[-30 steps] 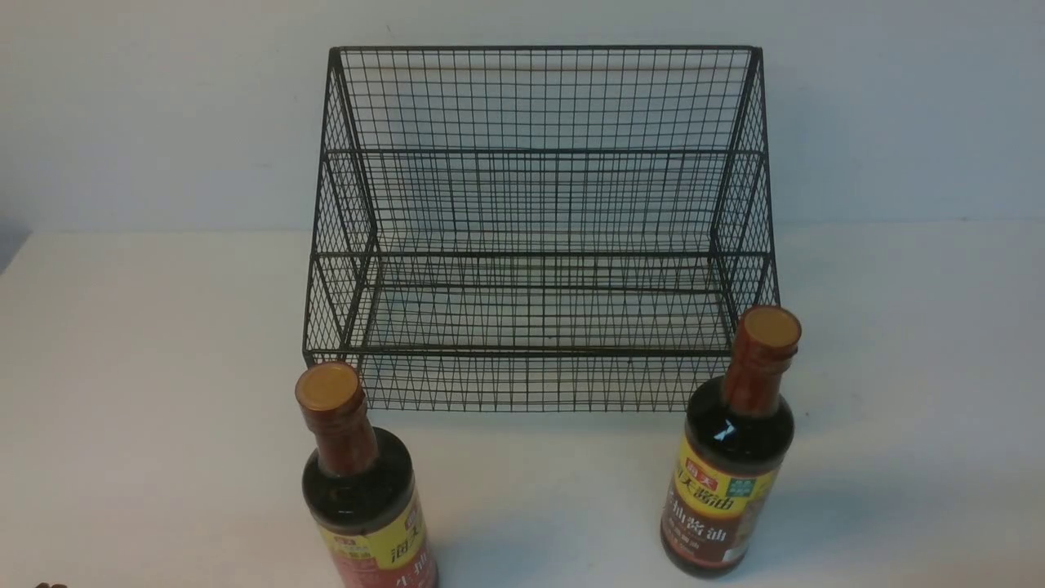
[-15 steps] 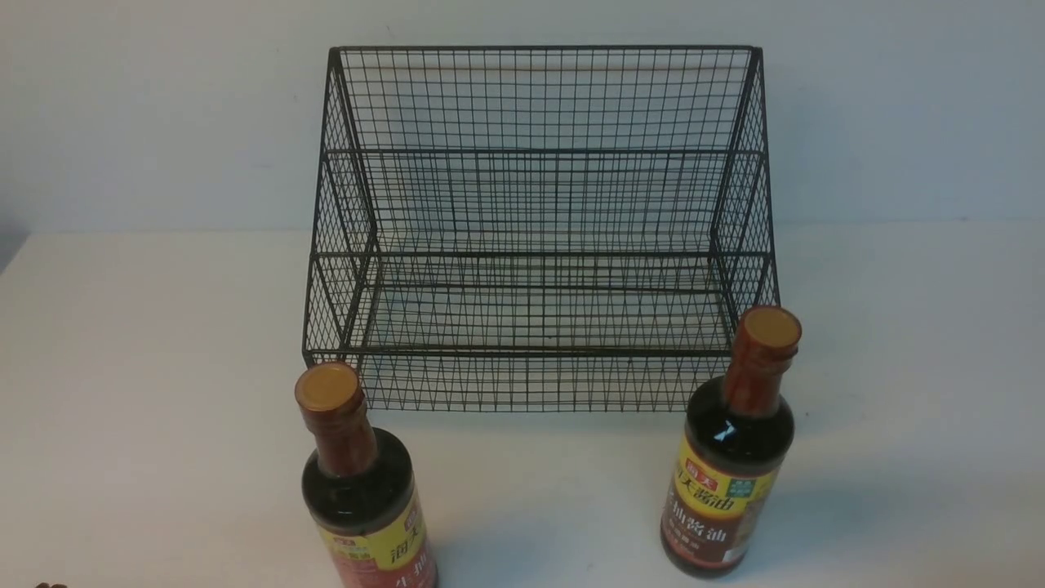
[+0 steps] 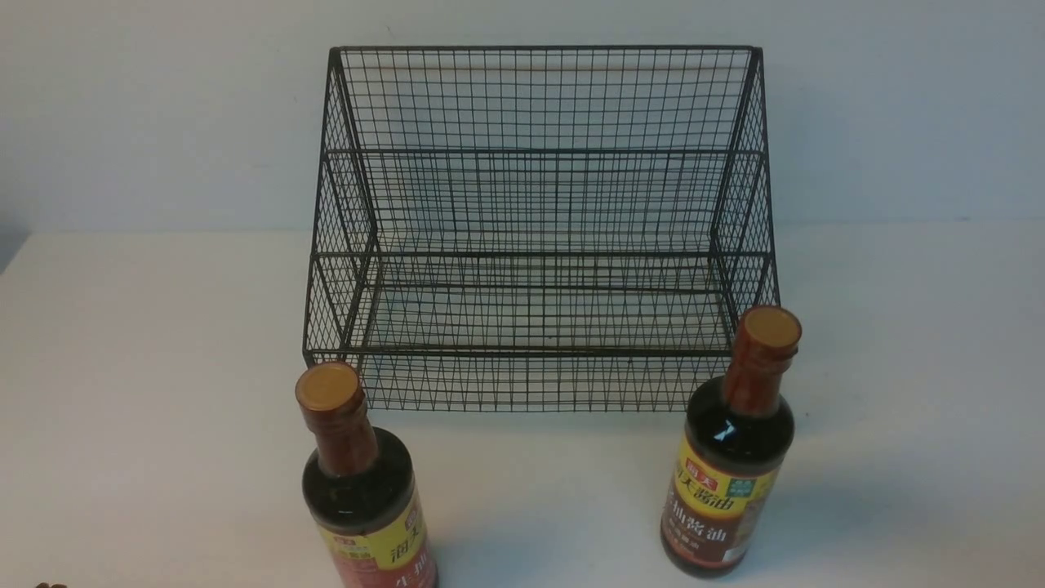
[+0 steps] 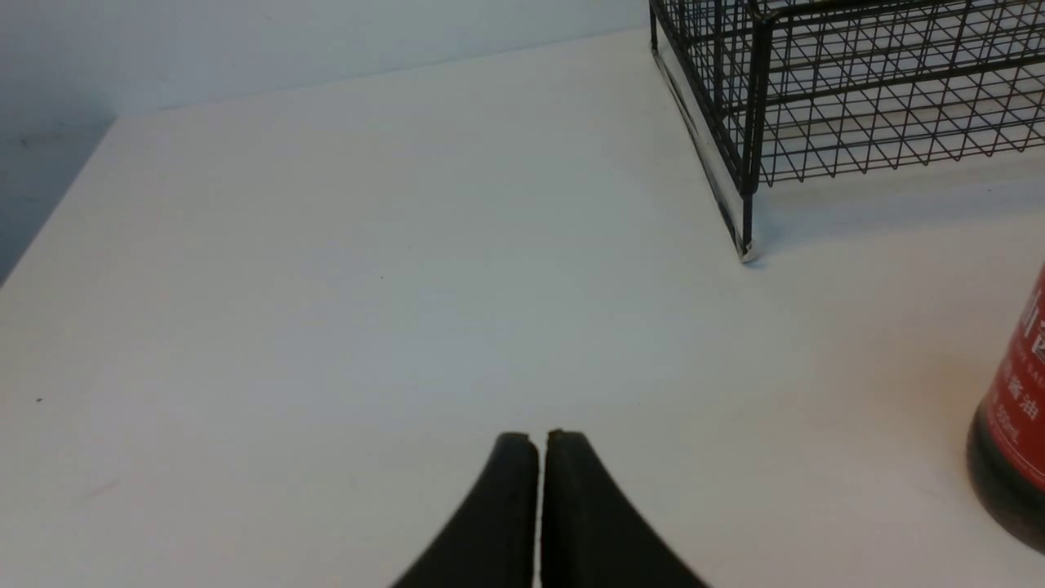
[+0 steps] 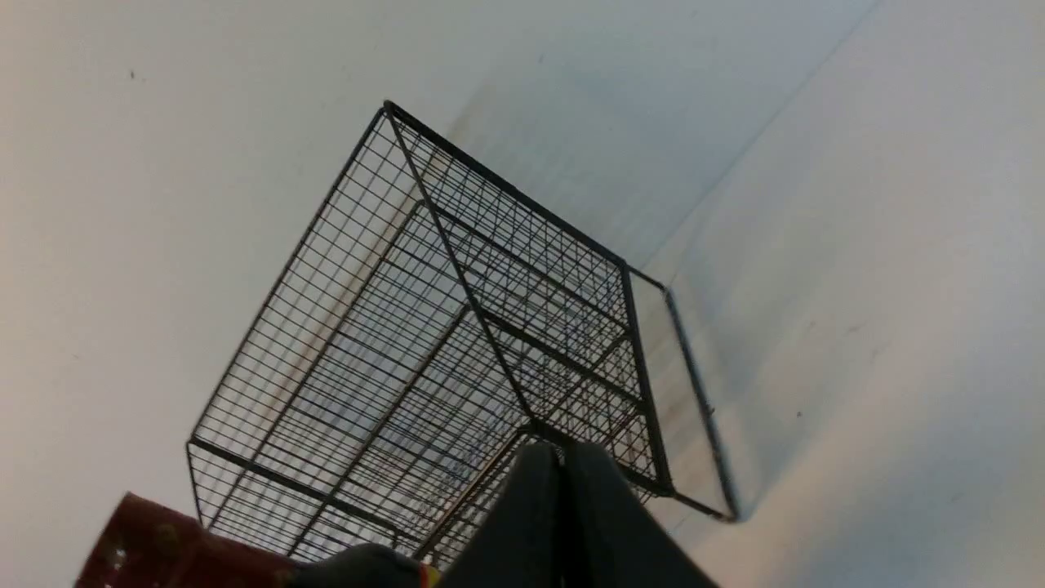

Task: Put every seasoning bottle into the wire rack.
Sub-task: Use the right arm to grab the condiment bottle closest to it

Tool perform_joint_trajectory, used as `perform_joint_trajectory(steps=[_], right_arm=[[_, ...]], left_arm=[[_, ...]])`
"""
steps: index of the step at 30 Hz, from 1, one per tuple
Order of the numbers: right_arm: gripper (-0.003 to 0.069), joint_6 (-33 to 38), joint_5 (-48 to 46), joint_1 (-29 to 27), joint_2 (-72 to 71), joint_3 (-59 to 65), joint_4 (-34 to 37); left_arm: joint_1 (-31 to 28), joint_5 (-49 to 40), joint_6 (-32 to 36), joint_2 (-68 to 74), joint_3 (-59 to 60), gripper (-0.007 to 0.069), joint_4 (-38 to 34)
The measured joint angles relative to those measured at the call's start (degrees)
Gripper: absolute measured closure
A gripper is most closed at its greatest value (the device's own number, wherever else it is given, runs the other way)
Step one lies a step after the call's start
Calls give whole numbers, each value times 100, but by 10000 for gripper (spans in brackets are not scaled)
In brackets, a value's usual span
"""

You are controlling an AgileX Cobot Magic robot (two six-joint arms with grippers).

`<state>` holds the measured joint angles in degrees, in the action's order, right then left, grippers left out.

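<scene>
The black wire rack (image 3: 539, 229) stands at the back of the white table with both tiers bare. Two dark seasoning bottles stand upright in front of it: one at the front left (image 3: 359, 490), one at the front right (image 3: 731, 457). The grippers do not show in the front view. In the left wrist view my left gripper (image 4: 539, 437) is shut and empty over bare table, with the rack's corner (image 4: 747, 163) and the left bottle's base (image 4: 1012, 433) off to one side. In the right wrist view my right gripper (image 5: 559, 449) is shut and empty, the rack (image 5: 457, 351) beyond it and a bottle's neck (image 5: 163, 547) beside it.
A pale wall rises right behind the rack. The table's left edge (image 4: 49, 220) shows in the left wrist view. A small dark tip (image 3: 49, 585) pokes in at the bottom left of the front view.
</scene>
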<state>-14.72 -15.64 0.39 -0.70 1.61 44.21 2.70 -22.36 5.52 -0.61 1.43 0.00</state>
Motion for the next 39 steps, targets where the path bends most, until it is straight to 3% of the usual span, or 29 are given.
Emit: perform_joint_trajectory(steps=[4,7,13,18,23,26,27,31,35,39], right_arm=[[673,76,-24,0,0,0,240],[673,517,-170,0,0,-123,240],[671,2097,-438,0,253,-1335,36],[620,3204,-1575,0,1604,-2814,-400],[526,4236,-2873,0,3172,-3710,-292],[417,5363,-3570,0,4415,-4255,272],[410,5425,-3570,0,4475,-4287,272],[240,6450,-4454,88,5738,-4986,1132],[148,6737,-4543,444,6406,-5381,1271],[95,6694,-4325,877,6863,-5699,956]], left_arm=[[0,0,0,0,0,629,0],[0,0,0,0,0,629,0],[0,0,0,0,0,629,0],[0,0,0,0,0,629,0],[0,0,0,0,0,629,0],[0,0,0,0,0,629,0],[0,0,0,0,0,629,0],[0,0,0,0,0,629,0],[0,0,0,0,0,629,0],[0,0,0,0,0,629,0]])
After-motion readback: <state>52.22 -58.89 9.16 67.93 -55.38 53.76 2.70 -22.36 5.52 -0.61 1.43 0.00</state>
